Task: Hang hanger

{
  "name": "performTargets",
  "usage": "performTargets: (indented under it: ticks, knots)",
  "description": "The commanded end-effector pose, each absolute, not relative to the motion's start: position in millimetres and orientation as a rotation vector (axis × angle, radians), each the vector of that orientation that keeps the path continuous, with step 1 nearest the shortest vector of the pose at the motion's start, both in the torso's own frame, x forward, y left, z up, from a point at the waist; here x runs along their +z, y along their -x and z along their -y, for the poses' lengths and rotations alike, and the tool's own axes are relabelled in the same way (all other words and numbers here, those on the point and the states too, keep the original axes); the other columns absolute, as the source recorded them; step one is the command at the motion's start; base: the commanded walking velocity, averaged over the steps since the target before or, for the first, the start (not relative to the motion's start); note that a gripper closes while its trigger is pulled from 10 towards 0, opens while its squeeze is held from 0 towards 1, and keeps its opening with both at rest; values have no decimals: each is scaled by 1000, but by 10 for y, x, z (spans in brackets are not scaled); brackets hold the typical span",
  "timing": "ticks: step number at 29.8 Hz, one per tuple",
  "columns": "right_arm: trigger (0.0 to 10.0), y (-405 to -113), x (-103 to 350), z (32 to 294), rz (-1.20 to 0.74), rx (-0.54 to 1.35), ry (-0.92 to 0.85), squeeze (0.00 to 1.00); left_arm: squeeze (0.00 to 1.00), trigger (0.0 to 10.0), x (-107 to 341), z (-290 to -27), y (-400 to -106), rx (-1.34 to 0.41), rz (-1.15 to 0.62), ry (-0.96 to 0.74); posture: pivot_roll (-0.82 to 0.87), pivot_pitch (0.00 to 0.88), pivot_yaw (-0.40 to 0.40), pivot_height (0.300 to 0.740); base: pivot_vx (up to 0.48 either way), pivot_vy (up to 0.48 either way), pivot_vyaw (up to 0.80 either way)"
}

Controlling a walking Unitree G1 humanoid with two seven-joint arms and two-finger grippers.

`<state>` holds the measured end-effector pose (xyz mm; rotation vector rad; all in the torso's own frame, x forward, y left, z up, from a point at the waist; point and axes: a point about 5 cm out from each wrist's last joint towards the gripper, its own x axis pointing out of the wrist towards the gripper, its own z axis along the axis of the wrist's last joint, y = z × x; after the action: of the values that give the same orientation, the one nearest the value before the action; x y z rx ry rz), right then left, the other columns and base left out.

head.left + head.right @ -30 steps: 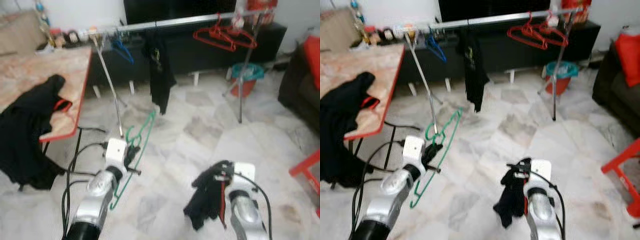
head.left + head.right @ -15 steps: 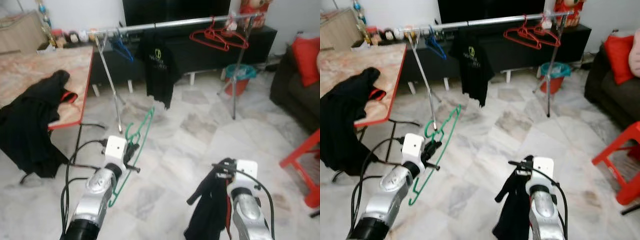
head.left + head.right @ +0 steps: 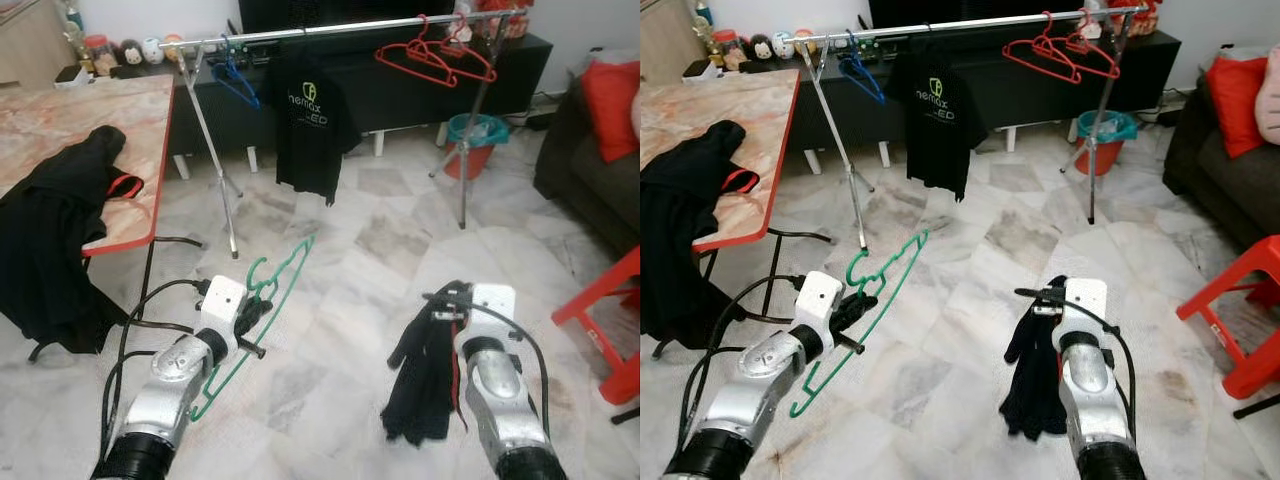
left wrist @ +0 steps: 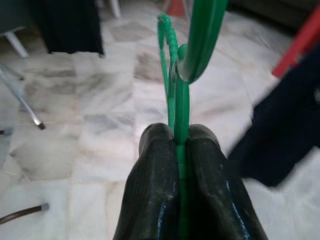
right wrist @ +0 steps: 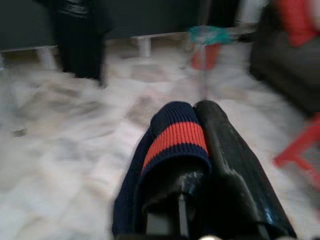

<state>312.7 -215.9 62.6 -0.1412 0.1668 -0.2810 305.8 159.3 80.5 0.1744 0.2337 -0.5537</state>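
Left gripper high over the floor, both black fingers pinched tight on the thin green hanger, which is smooth moulded plastic with a ribbed curl at the hook; the hanger tilts upward and forward from the grip, clear of the tiles. Right gripper clamped on a dark knit garment with a ribbed cuff banded red, the rest of it hanging limp beside the silver arm. Floor is glossy marble tile, white veined grey and brown. Ahead, well apart from both grippers, a long metal clothes rail on splayed tripod legs carries a blue hanger, a black printed T-shirt and two red hangers. To the left, a marble-patterned table edged in red, with a black jacket draped over its rim. Red plastic stool and dark sofa at right; teal-and-red bin behind the rail.
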Motion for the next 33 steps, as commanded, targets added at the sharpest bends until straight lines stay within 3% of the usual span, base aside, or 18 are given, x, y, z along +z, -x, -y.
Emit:
performTargets:
  ticks: [1, 6, 9, 14, 19, 33]
  knots:
    - [10000, -3151, 654, 2319, -203, -387, 169, 0, 0, 10000, 834, -1609, -3071, -610, -259, -236, 15, 6, 31, 740, 0, 0, 0]
    - [10000, -3194, 675, 2400, -232, -451, 175, 0, 0, 10000, 854, -1618, -2980, -808, -341, -276, 21, 0, 29, 740, 0, 0, 0]
    - [10000, -3199, 671, 2404, -236, -469, 171, 0, 0, 10000, 862, -1629, -2970, -838, -363, -279, 22, 0, 29, 740, 0, 0, 0]
    - [10000, -3273, 670, 2332, -266, -446, 81, 0, 0, 10000, 894, -1613, -2897, -983, -414, -275, 19, 0, 35, 740, 0, 0, 0]
    - [10000, -3332, 678, 2363, -343, -476, 191, 0, 0, 10000, 985, -1555, -2824, -1110, -421, -246, 20, 0, 34, 740, 0, 0, 0]
    - [10000, -3578, 975, 2244, -282, -557, 176, 0, 0, 10000, 1147, -1373, -2763, -1243, -393, -163, 38, 0, 32, 740, 0, 0, 0]
